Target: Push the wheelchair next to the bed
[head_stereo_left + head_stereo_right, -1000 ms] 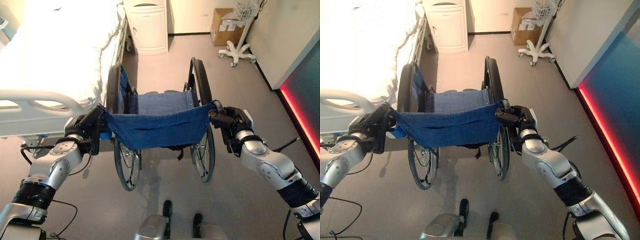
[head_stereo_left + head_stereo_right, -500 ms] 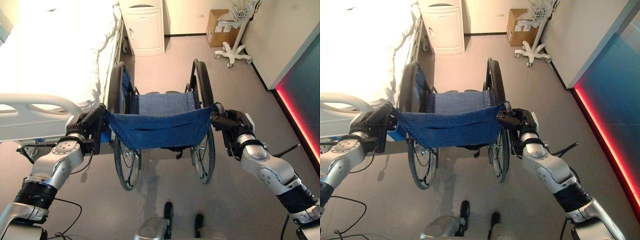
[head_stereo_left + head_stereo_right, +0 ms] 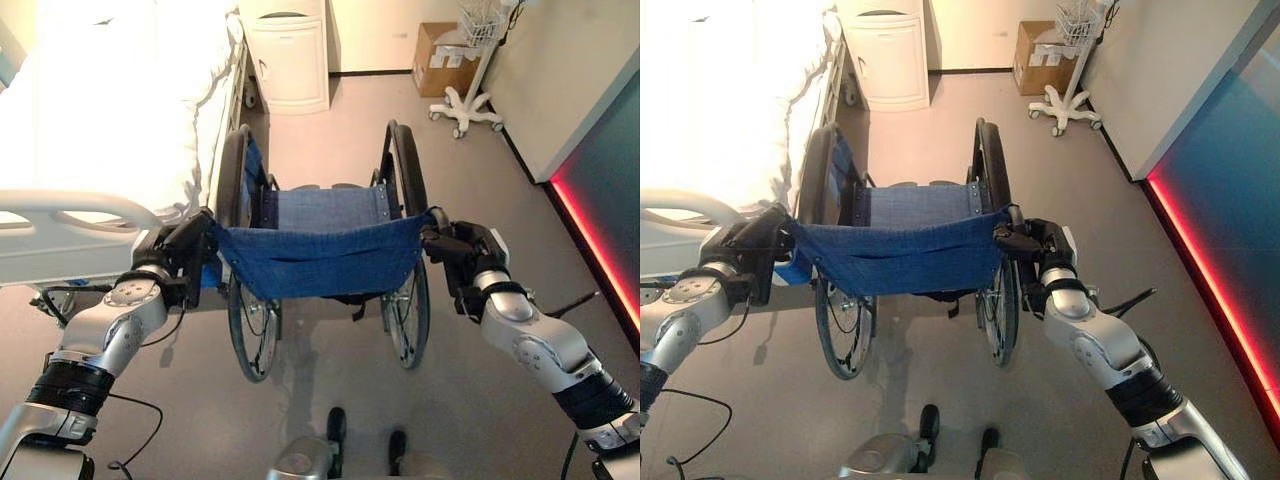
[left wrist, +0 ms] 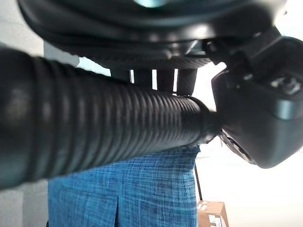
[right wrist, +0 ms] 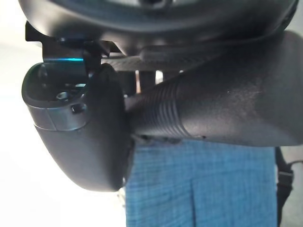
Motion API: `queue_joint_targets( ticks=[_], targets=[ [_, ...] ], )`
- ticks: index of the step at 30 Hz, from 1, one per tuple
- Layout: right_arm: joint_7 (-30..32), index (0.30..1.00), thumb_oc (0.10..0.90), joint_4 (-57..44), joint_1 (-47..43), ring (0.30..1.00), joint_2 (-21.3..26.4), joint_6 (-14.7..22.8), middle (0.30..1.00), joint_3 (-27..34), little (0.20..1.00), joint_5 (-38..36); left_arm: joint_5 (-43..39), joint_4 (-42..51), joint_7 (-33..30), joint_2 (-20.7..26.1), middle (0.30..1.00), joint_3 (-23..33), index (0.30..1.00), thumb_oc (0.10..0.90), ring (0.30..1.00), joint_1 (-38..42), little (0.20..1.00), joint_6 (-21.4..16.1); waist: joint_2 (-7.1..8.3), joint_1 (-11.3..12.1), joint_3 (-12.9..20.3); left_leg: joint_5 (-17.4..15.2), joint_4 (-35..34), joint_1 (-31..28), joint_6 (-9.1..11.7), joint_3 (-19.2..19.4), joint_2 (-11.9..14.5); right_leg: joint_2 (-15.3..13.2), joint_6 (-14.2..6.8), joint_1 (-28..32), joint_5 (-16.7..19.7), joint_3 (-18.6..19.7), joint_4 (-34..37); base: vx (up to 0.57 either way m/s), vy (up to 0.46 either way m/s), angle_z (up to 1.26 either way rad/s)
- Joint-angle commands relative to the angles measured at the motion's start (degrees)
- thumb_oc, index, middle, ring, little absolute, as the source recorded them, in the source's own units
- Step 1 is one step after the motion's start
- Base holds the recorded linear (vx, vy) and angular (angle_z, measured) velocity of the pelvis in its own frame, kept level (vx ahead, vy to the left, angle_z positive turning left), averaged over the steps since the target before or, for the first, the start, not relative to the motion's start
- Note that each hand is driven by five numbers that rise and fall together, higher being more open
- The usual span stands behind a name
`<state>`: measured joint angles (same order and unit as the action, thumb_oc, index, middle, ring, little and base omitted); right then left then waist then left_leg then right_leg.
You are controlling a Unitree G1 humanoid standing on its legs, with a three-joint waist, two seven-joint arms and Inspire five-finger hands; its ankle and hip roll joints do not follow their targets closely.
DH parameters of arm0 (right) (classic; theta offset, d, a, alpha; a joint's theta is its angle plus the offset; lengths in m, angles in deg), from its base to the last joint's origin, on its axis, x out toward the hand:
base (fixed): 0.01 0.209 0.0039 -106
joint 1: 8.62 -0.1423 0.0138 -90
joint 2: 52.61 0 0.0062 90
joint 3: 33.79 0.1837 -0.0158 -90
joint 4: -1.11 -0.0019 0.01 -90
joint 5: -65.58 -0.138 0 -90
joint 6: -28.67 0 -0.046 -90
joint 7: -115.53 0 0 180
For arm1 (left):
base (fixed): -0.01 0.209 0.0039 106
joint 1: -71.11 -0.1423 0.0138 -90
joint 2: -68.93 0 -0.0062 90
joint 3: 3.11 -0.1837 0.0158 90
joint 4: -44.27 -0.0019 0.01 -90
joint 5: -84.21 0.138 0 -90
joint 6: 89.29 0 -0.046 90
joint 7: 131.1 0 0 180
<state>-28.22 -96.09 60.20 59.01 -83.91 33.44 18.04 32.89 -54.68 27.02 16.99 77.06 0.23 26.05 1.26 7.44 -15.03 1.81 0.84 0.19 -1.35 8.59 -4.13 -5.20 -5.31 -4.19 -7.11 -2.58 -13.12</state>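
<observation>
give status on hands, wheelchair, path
Left hand and right hand shut on wheelchair push handles. Bed close on left. Cabinet ahead.

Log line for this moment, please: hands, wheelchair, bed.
left hand: shut on left push handle | right hand: shut on right push handle | wheelchair: upright, beside bed, facing cabinet

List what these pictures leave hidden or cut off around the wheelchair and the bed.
- Wheelchair front: footrests and small front wheels lie beyond the seat, hidden in both eye views.
- Bed: its near end and far side are cut by the picture's edge.
- Left hand and right hand: shut on the push handles, which cover the palms.
</observation>
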Motion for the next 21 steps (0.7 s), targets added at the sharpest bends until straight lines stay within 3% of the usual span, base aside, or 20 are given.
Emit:
queue_joint_targets(
  ticks=[1,3,7,13,16,19,20,21],
  targets=[
    [-2.7,0.3,0.4,-9.7,-1.7,0.3,-9.4,9.3,0.3,-6.0,0.3,-0.7,0.3,9.0,5.0,-8.1,0.3,-7.2,0.3,0.4,0.3,14.8,0.3,-1.7,-2.78,-6.9,-0.9,-2.1,9.3,2.5,-1.4,-9.7,-1.9,2.5,1.3,0.6,7.4,-1.6,1.3,0.25,-0.046,0.02],
    [-2.9,0.3,0.4,-9.4,-1.3,0.3,-8.9,9.6,0.3,-5.4,0.3,-0.1,-0.3,8.3,5.7,-8.2,0.3,-7.5,0.3,0.4,0.3,14.8,0.3,-1.7,-2.49,-7.5,-0.8,-3.2,10.6,2.2,-1.2,-9.8,-3.0,1.8,1.1,1.4,9.6,-0.4,5.7,0.2,-0.053,0.15],
    [-3.2,0.3,0.4,-9.5,-1.1,0.3,-8.3,9.8,0.3,-4.2,0.3,2.9,1.4,6.2,7.6,-9.5,0.3,-8.1,0.3,0.4,0.3,14.8,0.3,-2.7,-1.86,-9.6,-1.2,-7.1,14.4,1.0,-0.9,-8.4,-4.5,-0.9,-1.6,-0.4,16.4,3.8,14.1,0.21,-0.12,0.08],
    [-5.7,0.3,0.4,-9.7,-0.4,0.3,-7.2,7.9,0.3,-2.3,0.3,3.8,2.1,4.9,8.3,-9.3,0.3,-7.7,0.3,0.4,0.3,13.7,0.3,-2.0,-1.3,-11.7,-1.1,-10.3,14.8,-3.5,-1.8,-9.2,-3.6,-1.3,-3.4,-4.6,18.5,7.2,12.7,0.32,-0.202,0.23],
    [-6.5,0.3,0.4,-8.9,-2.1,0.3,-6.8,6.7,0.3,-2.0,0.3,3.3,2.8,4.4,8.5,-9.7,0.3,-6.7,0.3,0.4,0.3,13.3,0.3,-1.0,-0.57,-10.9,-0.5,-11.1,15.3,-4.7,-1.6,-9.1,-2.5,-1.7,-3.0,-4.0,17.6,3.6,11.7,0.36,-0.285,0.6],
    [-6.8,0.3,0.4,-7.7,-5.2,0.3,-6.2,4.2,0.3,-2.5,0.3,3.0,3.6,2.7,9.6,-11.1,0.3,-6.1,0.3,0.4,0.3,12.5,0.3,-1.9,-0.12,-10.3,0.9,-8.3,18.4,-5.1,0.0,-9.7,-0.2,0.5,-0.5,-2.9,15.8,0.9,10.2,0.36,-0.277,0.12],
    [-7.0,0.3,0.4,-7.2,-5.7,0.3,-6.0,3.5,0.3,-2.7,0.3,3.2,3.5,2.5,9.5,-11.6,0.3,-6.1,0.3,0.4,0.3,12.3,0.3,-2.2,-0.23,-10.3,1.5,-5.8,20.1,-5.1,1.0,-10.1,0.8,1.4,0.6,-2.6,15.2,-0.1,9.9,0.34,-0.257,0.07],
    [-7.2,0.3,0.4,-6.4,-6.5,0.3,-5.7,2.9,0.3,-3.0,0.3,3.2,3.8,1.8,9.5,-12.3,0.3,-6.3,0.3,0.4,0.3,12.1,0.3,-2.7,-0.15,-10.2,2.3,-0.5,25.0,-4.3,2.7,-10.8,1.9,2.4,2.3,-1.8,14.4,-1.4,9.8,0.31,-0.263,0.22]
  ],
)
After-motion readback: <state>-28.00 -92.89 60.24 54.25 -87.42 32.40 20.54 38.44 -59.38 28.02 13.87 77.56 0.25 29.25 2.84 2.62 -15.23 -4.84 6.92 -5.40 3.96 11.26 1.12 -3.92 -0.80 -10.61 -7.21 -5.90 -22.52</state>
